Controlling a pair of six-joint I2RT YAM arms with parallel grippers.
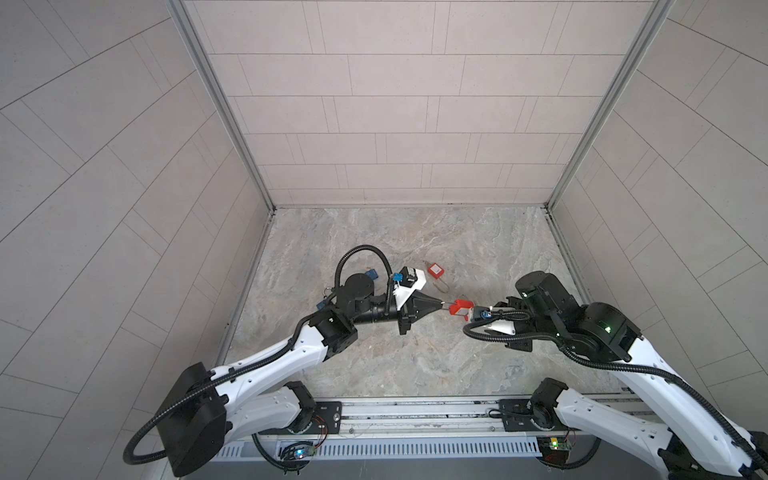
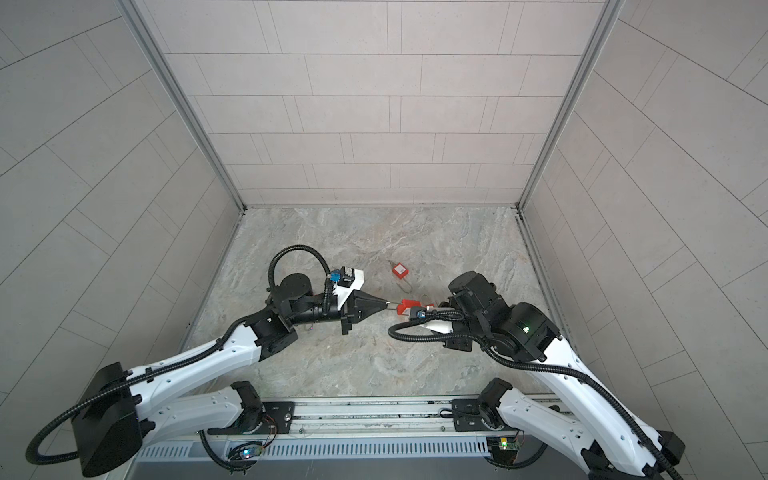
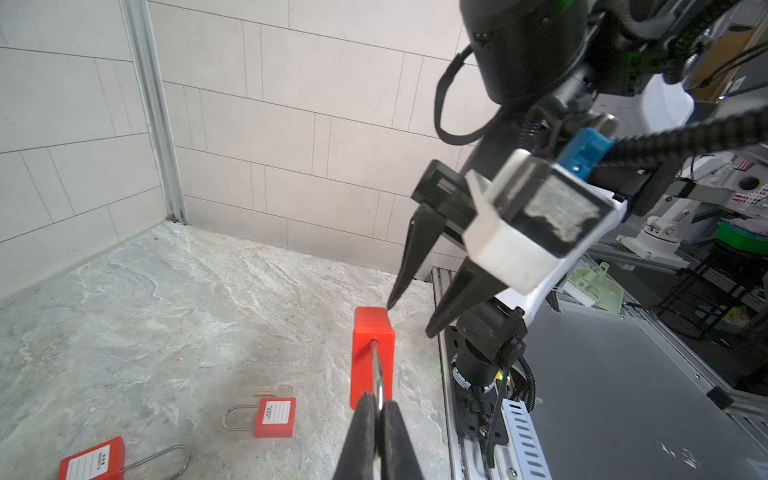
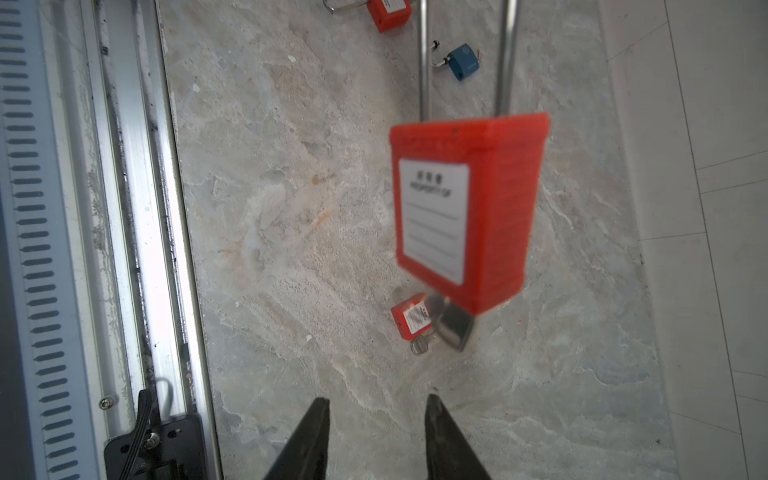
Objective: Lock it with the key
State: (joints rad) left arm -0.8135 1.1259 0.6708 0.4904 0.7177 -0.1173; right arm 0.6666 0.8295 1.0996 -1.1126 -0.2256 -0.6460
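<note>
The left fingers (image 3: 378, 402) are pressed tight on the shiny metal loop of a red padlock (image 3: 371, 357). They hold it up in the air over the grey tabletop (image 3: 187, 332), and its red body points at the other arm. The right fingers (image 4: 377, 398) are spread apart and hold nothing. They sit just beside the bottom end of the padlock. A silver key (image 4: 453, 326) shows at that bottom end, but it looks blurry, so I cannot tell how far in it goes. In both top views the padlock hangs between the two arms, near the middle of the tabletop. More locks lie flat down there. A second red lock (image 3: 274, 417) is close by, a third red lock (image 3: 91, 459) lies farther off, and there is a small blue lock (image 4: 463, 62) too.
</note>
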